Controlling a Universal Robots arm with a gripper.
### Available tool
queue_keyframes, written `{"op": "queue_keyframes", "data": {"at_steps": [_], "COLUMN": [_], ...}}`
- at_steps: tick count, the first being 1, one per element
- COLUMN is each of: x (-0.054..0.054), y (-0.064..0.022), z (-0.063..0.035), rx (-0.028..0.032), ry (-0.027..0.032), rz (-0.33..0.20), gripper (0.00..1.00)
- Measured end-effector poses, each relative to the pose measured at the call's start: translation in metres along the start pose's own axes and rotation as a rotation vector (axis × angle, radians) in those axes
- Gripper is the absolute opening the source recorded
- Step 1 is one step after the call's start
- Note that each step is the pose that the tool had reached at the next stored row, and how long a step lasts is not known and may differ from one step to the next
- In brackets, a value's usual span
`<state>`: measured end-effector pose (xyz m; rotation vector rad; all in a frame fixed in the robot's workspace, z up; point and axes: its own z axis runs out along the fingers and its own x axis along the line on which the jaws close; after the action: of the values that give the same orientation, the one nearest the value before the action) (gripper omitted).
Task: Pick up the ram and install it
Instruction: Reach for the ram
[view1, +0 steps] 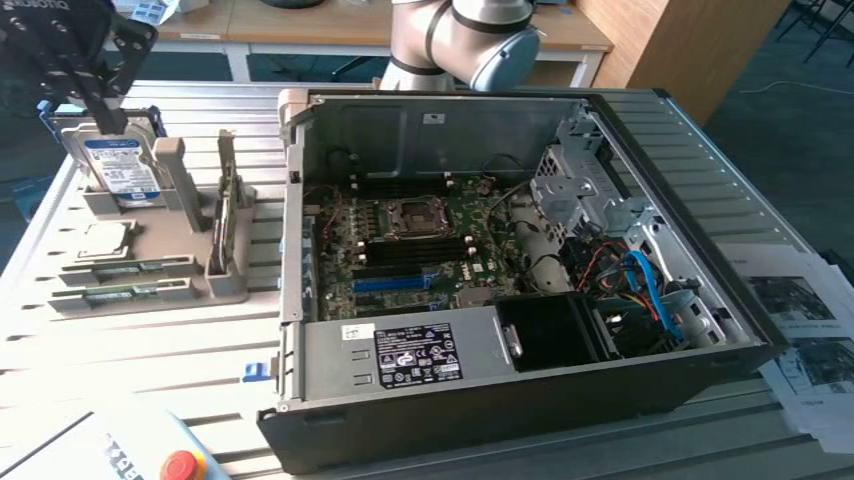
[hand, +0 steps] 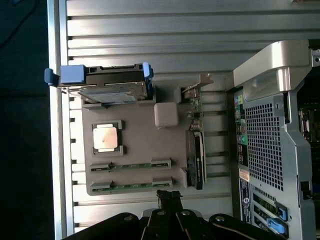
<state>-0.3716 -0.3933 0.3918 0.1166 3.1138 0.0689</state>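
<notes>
Two green ram sticks lie side by side in slots of a grey holder (view1: 220, 285): one ram (view1: 130, 268) (hand: 131, 165) and a second ram (view1: 120, 293) (hand: 131, 186) just beside it. My black gripper (view1: 110, 118) (hand: 169, 196) hangs high above the holder at the exterior view's far left, over the ram end. Its jaws are shut with nothing between them. In the wrist view the fingertips sit just past the holder's edge nearest the second stick, apart from both.
The holder also carries a silver hard drive (view1: 120, 165) (hand: 112, 90), a square processor chip (view1: 107, 240) (hand: 106, 137) and an upright expansion card (view1: 230, 215) (hand: 196, 155). An open PC case (view1: 300, 200) (hand: 270, 140) with its motherboard (view1: 414, 240) stands to the exterior view's right. An emergency stop button (view1: 182, 465) sits at the front.
</notes>
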Motion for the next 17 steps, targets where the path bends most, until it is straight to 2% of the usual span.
{"op": "queue_keyframes", "data": {"at_steps": [5, 13, 17], "x": [0.0110, 0.0111, 0.0112], "y": [-0.0008, -0.0006, 0.0022], "z": [-0.0002, -0.0002, 0.0004], "rx": [0.0000, 0.0000, 0.0000], "ry": [0.0001, 0.0000, 0.0000], "rz": [0.000, 0.000, 0.000], "gripper": [0.10, 0.10, 0.10]}}
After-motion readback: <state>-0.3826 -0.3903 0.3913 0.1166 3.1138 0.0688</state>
